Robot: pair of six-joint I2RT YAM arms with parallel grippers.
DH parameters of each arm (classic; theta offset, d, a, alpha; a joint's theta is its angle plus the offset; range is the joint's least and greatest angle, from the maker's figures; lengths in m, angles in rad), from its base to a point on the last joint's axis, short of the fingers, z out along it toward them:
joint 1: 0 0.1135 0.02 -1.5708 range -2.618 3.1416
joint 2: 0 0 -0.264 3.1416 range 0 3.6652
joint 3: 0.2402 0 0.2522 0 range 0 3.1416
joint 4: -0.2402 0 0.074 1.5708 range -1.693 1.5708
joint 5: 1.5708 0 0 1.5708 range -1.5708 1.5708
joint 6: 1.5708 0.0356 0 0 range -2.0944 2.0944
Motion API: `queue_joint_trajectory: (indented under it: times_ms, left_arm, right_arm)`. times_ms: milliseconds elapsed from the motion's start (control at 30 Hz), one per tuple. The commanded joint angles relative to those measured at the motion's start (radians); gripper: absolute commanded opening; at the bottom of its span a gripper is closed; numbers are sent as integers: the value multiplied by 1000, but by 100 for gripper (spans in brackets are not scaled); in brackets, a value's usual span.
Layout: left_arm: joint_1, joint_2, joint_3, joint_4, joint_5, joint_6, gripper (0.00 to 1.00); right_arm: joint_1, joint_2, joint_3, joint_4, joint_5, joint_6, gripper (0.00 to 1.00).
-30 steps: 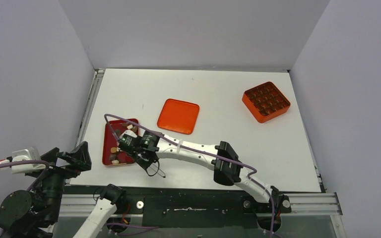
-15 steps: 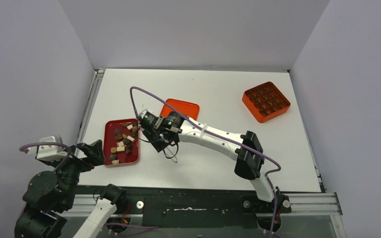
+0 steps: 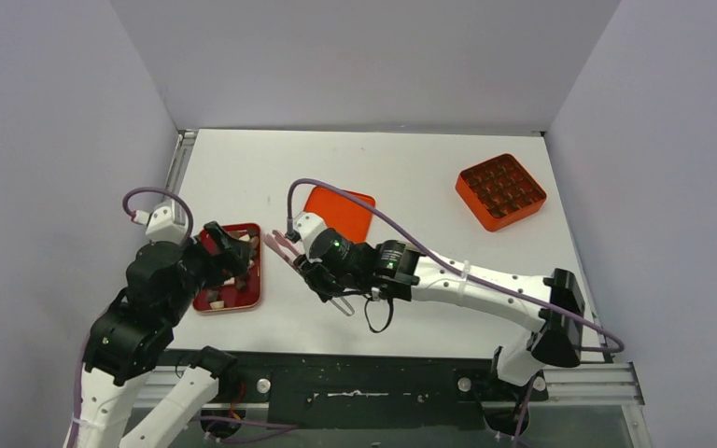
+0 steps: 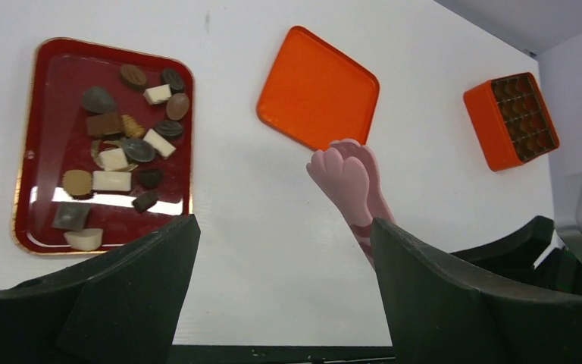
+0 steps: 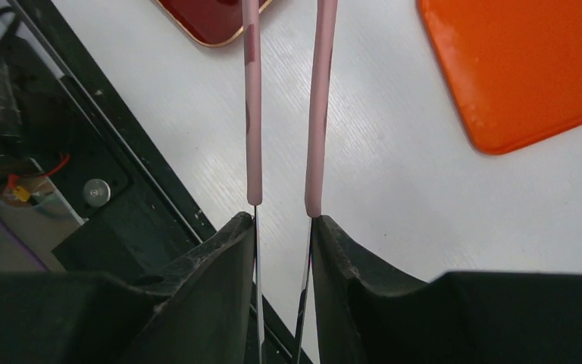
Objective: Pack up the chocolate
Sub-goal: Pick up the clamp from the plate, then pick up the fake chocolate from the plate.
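R gripper is being kept pressed together on the pink tongs. They are being pinched at the metal shanks just behind the pink sleeves. The two tong arms are being held side by side w/ a narrow gap btwn them. The tongs are being carried over the white table, w/ the tips pointed toward the right edge of the red tray. Whether the tips are touching anything cannot be told.

L gripper is being held spread wide, tilted well to the side, above the tray's near part. In the top view part of the tray is being covered by the L arm.

The chocolate is being kept loose in the tray at the table's left: small dark, brown & cream pieces, mostly bunched in the middle and far half.

Past the tong tips, an orange lid is lying flat on the table, near the tray but apart from it. In the top view its far edge is being crossed by the R arm's purple cable.

Farthest off, at the far right & well apart from the tray, an orange box w/ a grid of cells is sitting open. Dark pieces are showing in several cells.
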Motion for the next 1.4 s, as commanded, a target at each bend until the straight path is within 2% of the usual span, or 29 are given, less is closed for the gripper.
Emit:
queue_joint_trajectory:
  times_ms: [0,133,267,400,600,900,1000,1167,1367]
  left_arm:
    - [0,79,-3,195,120,-70,82]
    - [2,139,-43,236,127,-63,81]
    - [15,195,-110,194,62,-39,80]
    - [35,224,-155,173,88,-37,80]
    - [40,212,-167,144,79,-39,80]
    - [49,170,-181,78,75,-43,81]
    - [53,125,-142,32,63,-44,81]
    - [54,23,9,-51,-21,12,81]
    - [52,-63,206,-94,-110,101,82]
  right_arm:
    - [17,-94,-60,217,10,-73,31]
    - [35,-131,-84,238,42,-91,30]
    - [44,-183,-126,274,76,-98,29]
    - [44,-212,-147,278,114,-87,29]
    - [44,-183,-107,226,158,-82,29]
    - [39,-130,-30,183,134,-70,29]
    - [30,-107,-20,171,121,-70,29]
    - [24,-41,19,160,85,-51,32]
    - [34,121,156,138,46,-27,33]
